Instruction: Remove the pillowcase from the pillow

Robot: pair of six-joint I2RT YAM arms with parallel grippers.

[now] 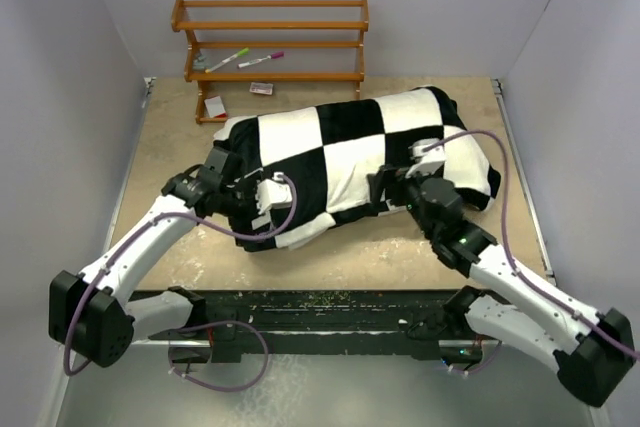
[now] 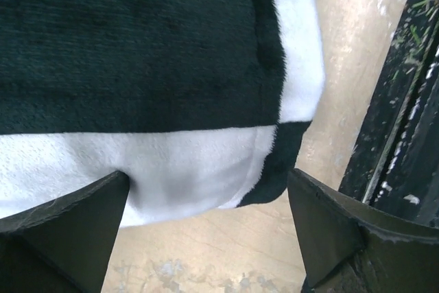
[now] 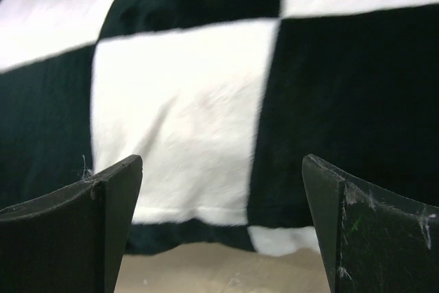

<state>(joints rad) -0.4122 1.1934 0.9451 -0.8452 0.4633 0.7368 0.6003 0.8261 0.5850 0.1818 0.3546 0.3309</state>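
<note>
- Pillowcase, fleecy fabric with big black and white checkerboard squares (image 1: 340,147), lies plump and slantwise across the middle of the beige speckled tabletop (image 1: 170,142). Its left end is near the rack and its right end reaches toward the back right corner.
- White pillow is inside the cover and hidden, so none of it can be made out.
- Left gripper (image 2: 207,175) has its black fingers spread wide at the cover's near left corner. A white strip and a black corner patch of the fabric lie between them.
- One left fingertip (image 2: 113,190) meets the edge of the white strip. The other is over bare table, just beside the black patch. Nothing is pinched.
- Right gripper (image 3: 221,159) also has its fingers spread. It faces the near side of the cover from high up, with checker squares filling the gap. Fabric contact cannot be told.
- Black rail along the near table edge (image 2: 398,121) shows at the right of the left wrist view.
- Brown wooden three-shelf rack (image 1: 270,9) stands against the back wall.
- Green-capped marker (image 1: 228,57) and purple-capped marker (image 1: 262,59) lie on its middle shelf.
- Small red and white card (image 1: 213,107) is on the table by the rack's left foot, apart from the cover.
</note>
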